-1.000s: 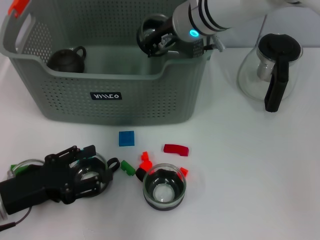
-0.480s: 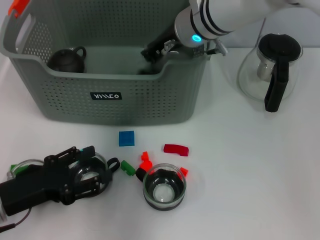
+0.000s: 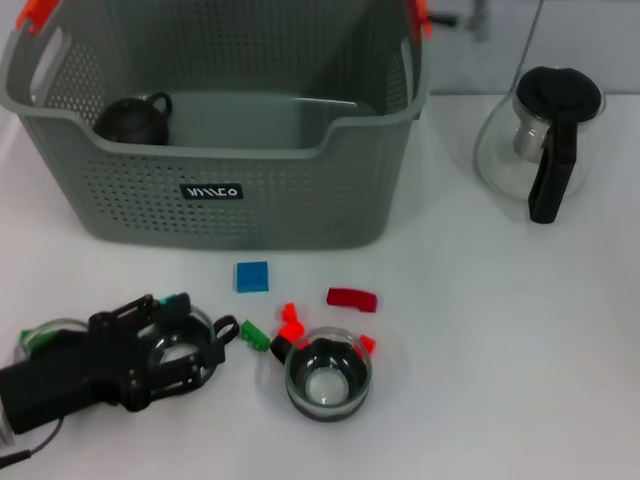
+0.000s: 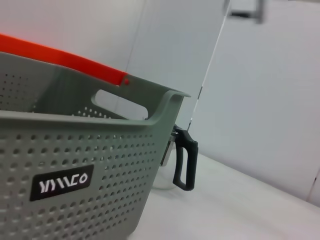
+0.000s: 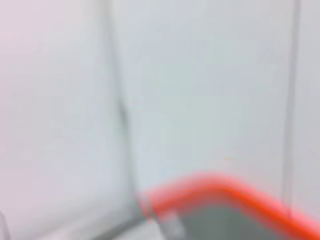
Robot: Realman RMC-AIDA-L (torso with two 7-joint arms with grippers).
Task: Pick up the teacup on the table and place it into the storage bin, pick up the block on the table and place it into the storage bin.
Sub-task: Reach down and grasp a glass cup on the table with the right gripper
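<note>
Right gripper gone from the storage bin (image 3: 230, 215) (jaws unseen); left gripper (image 3: 190, 345) jaws apart, empty.

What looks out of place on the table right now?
Nothing looks spilled or broken. Small blocks lie scattered loosely around the upright glass cup, and the left gripper rests low beside them.

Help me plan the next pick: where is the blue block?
Head view: the blue block lies on the table, just in front of the storage bin.
</note>
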